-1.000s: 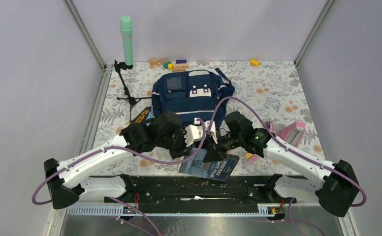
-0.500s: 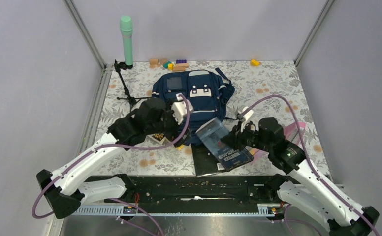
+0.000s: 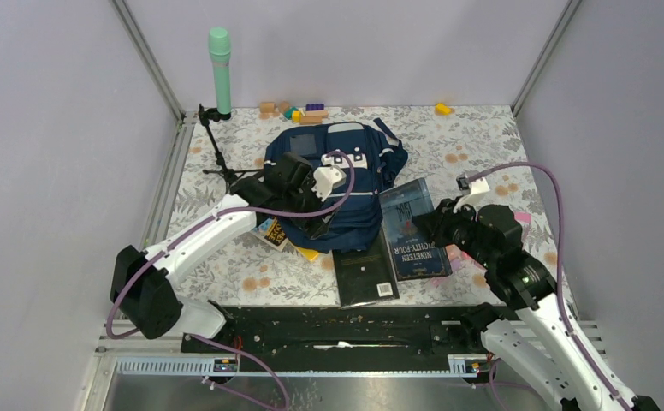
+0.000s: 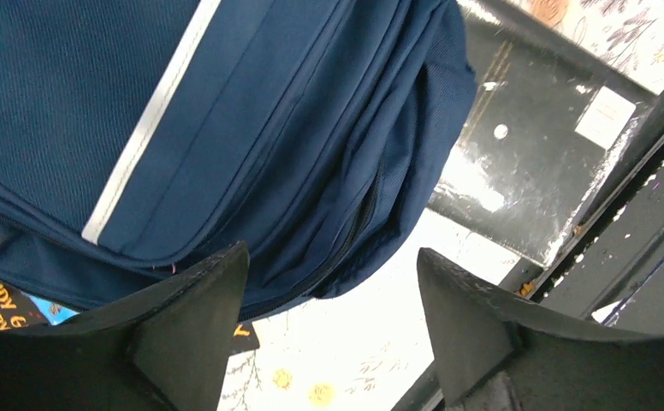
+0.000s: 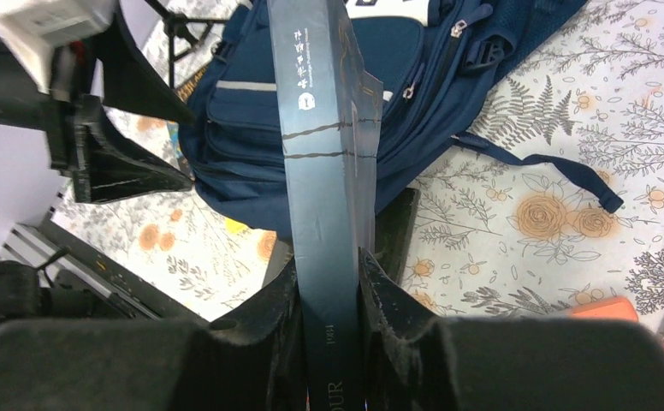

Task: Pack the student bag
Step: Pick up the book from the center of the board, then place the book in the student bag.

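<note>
The student bag (image 3: 346, 175), navy with pale stripes, lies flat in the middle of the floral table. Just above the bag's near-left corner (image 4: 371, 197) my left gripper (image 3: 313, 224) hovers open, its jaws (image 4: 330, 253) wide apart with nothing between them. To the right of the bag, my right gripper (image 3: 429, 229) is shut on a dark blue book (image 3: 407, 227), tilted and held clear of the table. The right wrist view shows that book's spine (image 5: 324, 137) clamped between the jaws (image 5: 327, 267), pointing at the bag (image 5: 423, 51).
A black notebook (image 3: 363, 274) lies at the bag's near edge. Yellow-and-black books (image 3: 270, 231) stick out under the bag's left side. A tripod with a green microphone (image 3: 219, 64) stands back left. Toy blocks (image 3: 303, 111) line the back wall. Pink items (image 3: 521, 219) lie to the right.
My left gripper opened, left the book and drew back to the bag's near-left corner. The right arm swung right and lifted the blue book from the front of the table.
</note>
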Controlling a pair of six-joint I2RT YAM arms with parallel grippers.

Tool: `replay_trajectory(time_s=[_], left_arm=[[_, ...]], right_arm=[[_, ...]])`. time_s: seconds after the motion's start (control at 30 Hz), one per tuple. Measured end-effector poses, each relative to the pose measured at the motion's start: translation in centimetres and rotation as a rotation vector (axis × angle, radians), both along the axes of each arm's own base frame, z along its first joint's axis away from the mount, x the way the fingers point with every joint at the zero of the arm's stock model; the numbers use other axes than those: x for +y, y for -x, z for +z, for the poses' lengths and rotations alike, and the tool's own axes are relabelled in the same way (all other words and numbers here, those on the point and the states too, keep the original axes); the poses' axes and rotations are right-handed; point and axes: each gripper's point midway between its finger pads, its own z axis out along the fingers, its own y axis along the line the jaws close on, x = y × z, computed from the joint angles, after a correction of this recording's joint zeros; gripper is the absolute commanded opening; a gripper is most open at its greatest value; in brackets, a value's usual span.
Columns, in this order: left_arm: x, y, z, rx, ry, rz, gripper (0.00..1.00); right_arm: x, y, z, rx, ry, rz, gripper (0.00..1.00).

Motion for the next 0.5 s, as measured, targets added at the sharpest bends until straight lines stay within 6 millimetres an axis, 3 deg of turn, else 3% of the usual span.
replay_trajectory(time_s=[0.23,0.5], left_arm=[[2.2,-0.6,-1.1,0.040,-0.049,0.045,0.59],[2.8,-0.4,-1.6,0.070,-0.062,0.050,0.59]], right_arm=[[-0.5,0.9,1.5,-0.035,-0.071,-0.026,0.00],[-0.4,0.9,1.2,-0.017,-0.085,-0.032,0.00]])
